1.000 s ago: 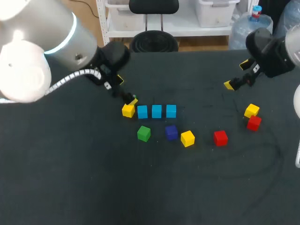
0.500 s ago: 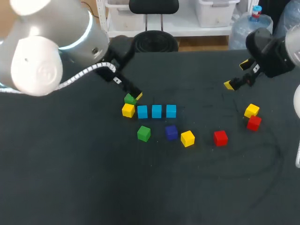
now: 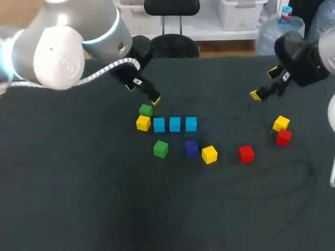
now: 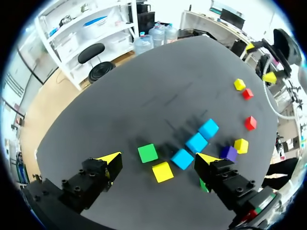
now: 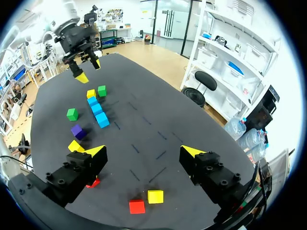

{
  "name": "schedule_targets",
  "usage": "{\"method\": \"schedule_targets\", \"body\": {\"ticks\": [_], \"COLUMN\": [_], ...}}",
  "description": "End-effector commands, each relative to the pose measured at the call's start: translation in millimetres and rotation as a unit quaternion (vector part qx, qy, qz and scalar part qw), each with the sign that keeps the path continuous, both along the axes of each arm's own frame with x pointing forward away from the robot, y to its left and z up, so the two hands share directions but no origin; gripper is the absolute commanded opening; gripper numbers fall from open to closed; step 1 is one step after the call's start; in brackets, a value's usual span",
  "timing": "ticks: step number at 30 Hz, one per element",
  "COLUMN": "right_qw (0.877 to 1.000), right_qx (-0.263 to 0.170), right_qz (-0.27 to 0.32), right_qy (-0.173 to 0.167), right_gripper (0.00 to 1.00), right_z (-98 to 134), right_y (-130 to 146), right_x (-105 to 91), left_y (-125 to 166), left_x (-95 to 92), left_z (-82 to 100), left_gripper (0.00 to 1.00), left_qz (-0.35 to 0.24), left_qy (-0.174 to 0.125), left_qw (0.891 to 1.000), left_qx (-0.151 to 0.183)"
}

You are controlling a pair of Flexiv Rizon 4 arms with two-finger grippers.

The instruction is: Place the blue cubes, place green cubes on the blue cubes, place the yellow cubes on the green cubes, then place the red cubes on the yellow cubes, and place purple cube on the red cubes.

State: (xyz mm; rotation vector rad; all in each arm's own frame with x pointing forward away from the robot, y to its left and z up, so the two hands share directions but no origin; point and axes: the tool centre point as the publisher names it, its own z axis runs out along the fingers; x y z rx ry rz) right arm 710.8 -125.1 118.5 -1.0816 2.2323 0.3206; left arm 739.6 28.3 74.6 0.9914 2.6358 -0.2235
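Moved: left gripper (image 4: 158, 159) has drawn back from the row since a second ago. The green cube (image 4: 147, 153) lies on the table (image 3: 78, 198), free of the fingers.
Left gripper: fingers wide apart, holding nothing; the green cube lies below it, between the two tips.
Hidden by left gripper: second green cube (image 4: 202, 184) is mostly covered by one finger in the left wrist view; the head and right wrist views show it whole.
End yellow cube (image 4: 162, 171): under the left gripper, just beside the green cube and the nearest blue one; I cannot tell if green and yellow touch.
Blue cubes (image 4: 196, 143): three in a line running ahead of the left gripper, tops bare.
Farther ahead: purple cube (image 4: 229, 153), middle yellow cube (image 4: 241, 145) and lone red cube (image 4: 250, 122), each apart from the others.
Right gripper (image 5: 144, 151): fingers apart, holding nothing; far yellow cube (image 5: 155, 196) and far red cube (image 5: 136, 206) lie close together under it.
Hidden by right gripper: in the right wrist view one finger covers most of the lone red cube and part of the middle yellow cube.
Room: the row is well away from every table edge; a broad stretch of dark table lies between the right gripper and the blue cubes.
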Motion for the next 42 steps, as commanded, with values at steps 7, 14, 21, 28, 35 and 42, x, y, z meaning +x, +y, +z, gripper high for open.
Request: {"method": "schedule_targets", "body": {"ticks": [7, 14, 21, 28, 35, 42], "right_qw": [1.000, 1.000, 1.000, 1.000, 1.000, 1.000], "right_qx": [-0.002, -0.002, -0.002, -0.002, -0.002, -0.002], "right_qz": [-0.002, -0.002, -0.002, -0.002, -0.002, -0.002], "right_qy": [-0.001, -0.001, -0.001, -0.001, -0.001, -0.001], "right_gripper": [1.00, 1.00, 1.00, 1.00, 1.00, 1.00], "right_z": [0.3, 0.3, 0.3, 0.3, 0.3, 0.3], "right_y": [0.6, 0.6, 0.6, 0.6, 0.6, 0.6], "right_x": [-1.0, -1.0, -1.0, -1.0, -1.0, -1.0], "left_y": [-9.9, -7.6, -1.7, 4.8, 4.2, 5.3], "left_x": [20.6, 24.8, 27.3, 26.6, 20.3, 15.2], "left_z": [-17.8, -24.5, -35.1, -40.7, -44.2, -49.8], "left_gripper": [1.00, 1.00, 1.00, 0.96, 0.92, 0.84], "left_qz": [0.046, 0.067, 0.077, 0.085, 0.085, 0.083], "left_qy": [0.016, 0.022, 0.021, 0.024, 0.029, 0.036], "left_qw": [0.998, 0.997, 0.996, 0.995, 0.995, 0.995], "left_qx": [0.035, 0.028, 0.032, 0.039, 0.041, 0.041]}}
